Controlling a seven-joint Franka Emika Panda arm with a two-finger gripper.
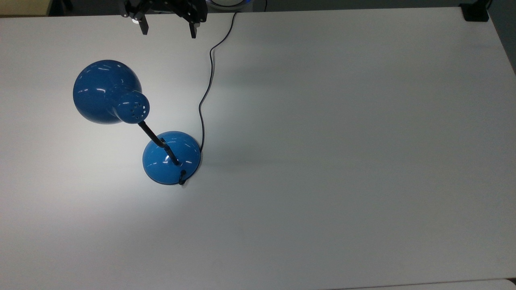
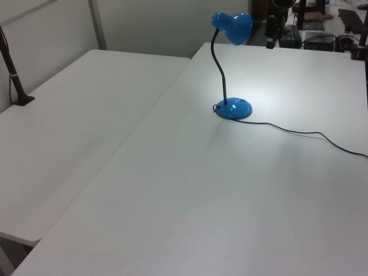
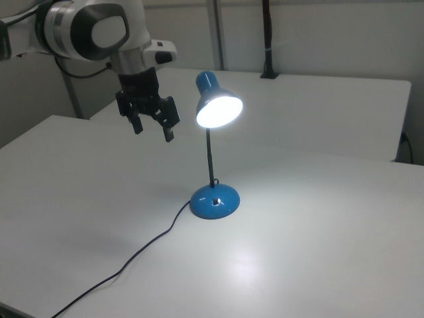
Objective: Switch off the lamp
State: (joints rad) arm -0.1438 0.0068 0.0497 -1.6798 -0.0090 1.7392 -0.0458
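Observation:
The blue lamp stands on the white table [image 1: 322,161] and is lit. Its dome shade [image 1: 107,92] glows bright in the right view [image 3: 218,109] and throws a pool of light around the round base [image 1: 171,158]. A black bendable neck [image 1: 151,135] joins shade and base. A thin black cord [image 1: 206,92] runs from the base toward the top view's upper edge. My gripper [image 1: 168,30] hangs open in the air at that upper edge, holding nothing. In the right view the gripper [image 3: 154,129] sits left of the shade, apart from it.
A second white table [image 2: 75,115] adjoins on the left view's left, with a black clamped pole [image 2: 14,75] at its edge. A black clamp [image 1: 475,12] sits at the top view's upper right corner. The cord [image 3: 132,258] trails across the table's near side in the right view.

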